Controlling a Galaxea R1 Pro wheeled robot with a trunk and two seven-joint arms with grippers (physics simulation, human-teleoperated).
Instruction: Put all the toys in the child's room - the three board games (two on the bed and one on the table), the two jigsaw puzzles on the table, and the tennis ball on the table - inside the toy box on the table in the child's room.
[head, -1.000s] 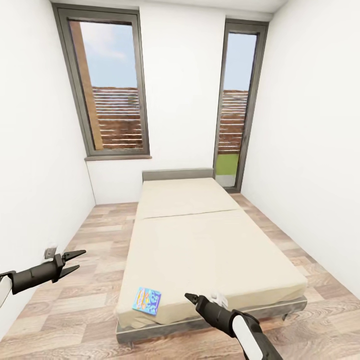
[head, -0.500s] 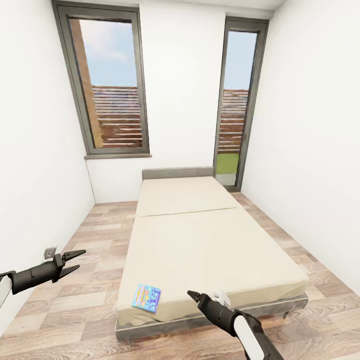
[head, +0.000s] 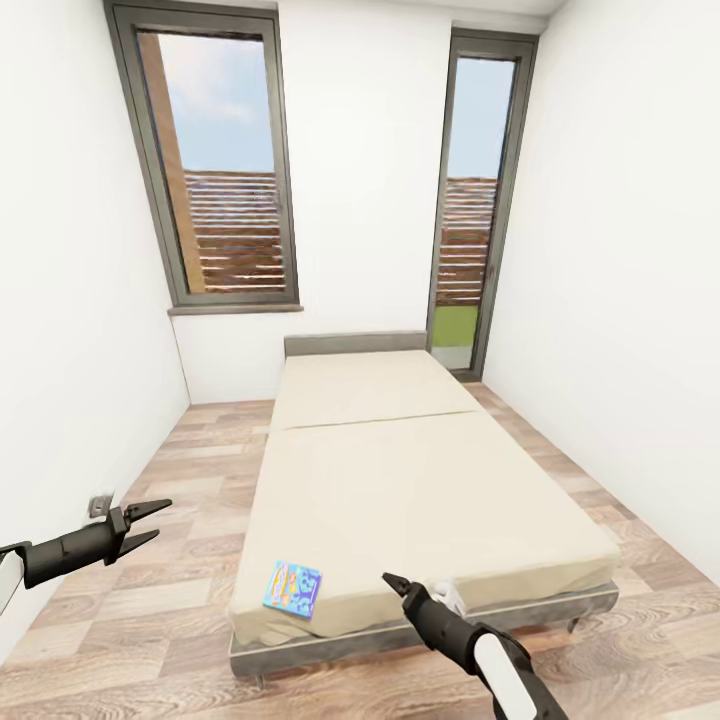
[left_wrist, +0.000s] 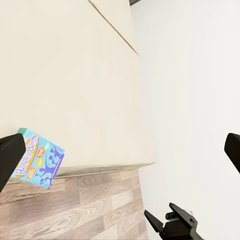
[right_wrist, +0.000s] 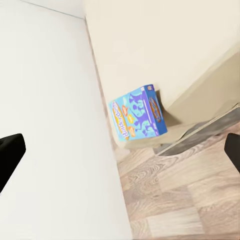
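A small blue-teal board game lies flat on the beige bed, near its front left corner. It also shows in the left wrist view and in the right wrist view. My left gripper hangs open over the floor to the left of the bed, its fingers spread wide. My right gripper is open too, low at the bed's front edge and a short way right of the game, with its fingers far apart. Neither gripper holds anything.
Wood-plank floor runs along both sides of the bed, with a white wall close on each side. Two tall dark-framed windows stand behind the grey headboard. A small grey part of my left gripper shows against the left wall.
The whole picture has shifted slightly, so the bed and game sit a little higher and farther. My right gripper has drifted a little to the right. The left arm holds its pose.
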